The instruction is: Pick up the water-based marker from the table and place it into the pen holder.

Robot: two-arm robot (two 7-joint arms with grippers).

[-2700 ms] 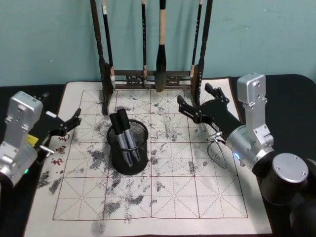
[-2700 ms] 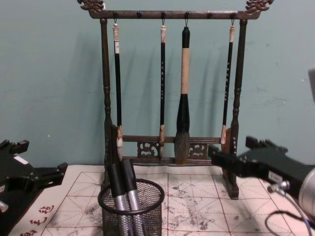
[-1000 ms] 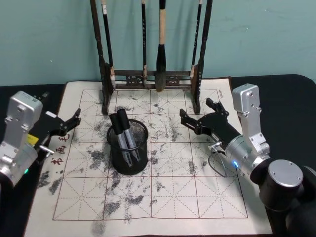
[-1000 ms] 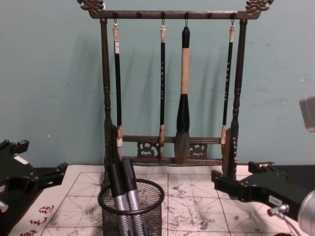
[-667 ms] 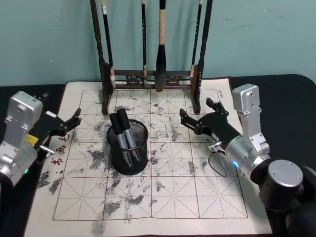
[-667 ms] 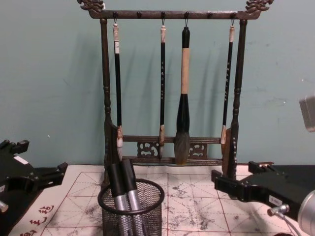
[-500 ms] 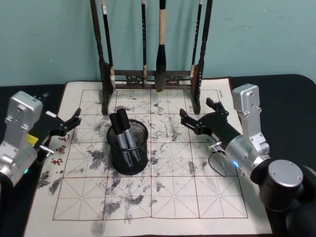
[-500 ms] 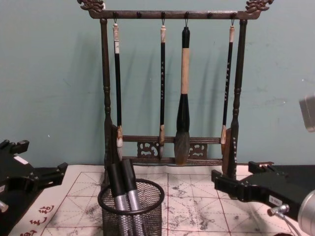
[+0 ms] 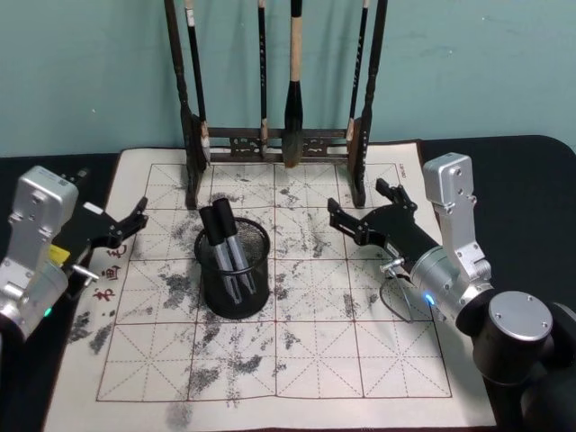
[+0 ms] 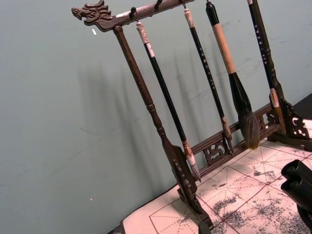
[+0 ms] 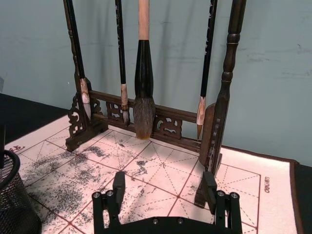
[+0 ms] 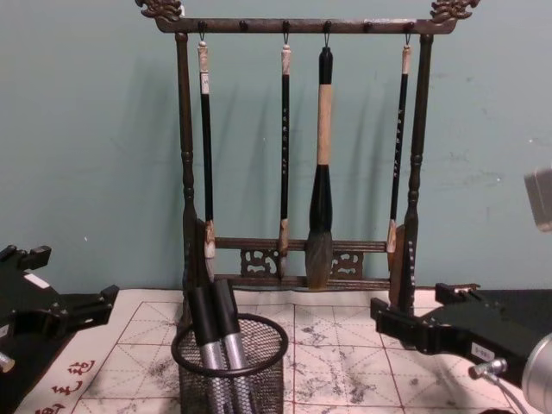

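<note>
Here the right gripper (image 9: 364, 209) hovers low over the right half of the table (image 9: 315, 360), its two black fingers spread apart with nothing between them, pointing toward the back. Straight ahead of it and near stands the brush rack (image 9: 279, 135), a dark carved wooden frame whose right foot lies just beyond the fingertips; the right wrist view shows that post (image 11: 217, 122) rising close in front of the open fingers (image 11: 119, 187), with four hanging brushes (image 11: 143, 87) strung across the frame behind. To the gripper's left, well apart from it, the pen holder (image 9: 233, 268) sits on the felt cloth, and two water-based markers (image 9: 227, 243) with black caps and grey barrels stand in it, leaning against the rear of its rim; from the chest view they (image 12: 216, 332) show upright inside the mesh cup (image 12: 231, 371), directly in front of the rack's left post. Between the gripper and the holder the cloth carries only grey ink stains and red grid lines. The left gripper (image 9: 126, 223) rests at the left edge of the cloth beside the red characters (image 9: 106, 270), its fingers parted and empty, with the holder off to its right; its wrist view catches the two marker caps (image 10: 298, 178) at the margin.
</note>
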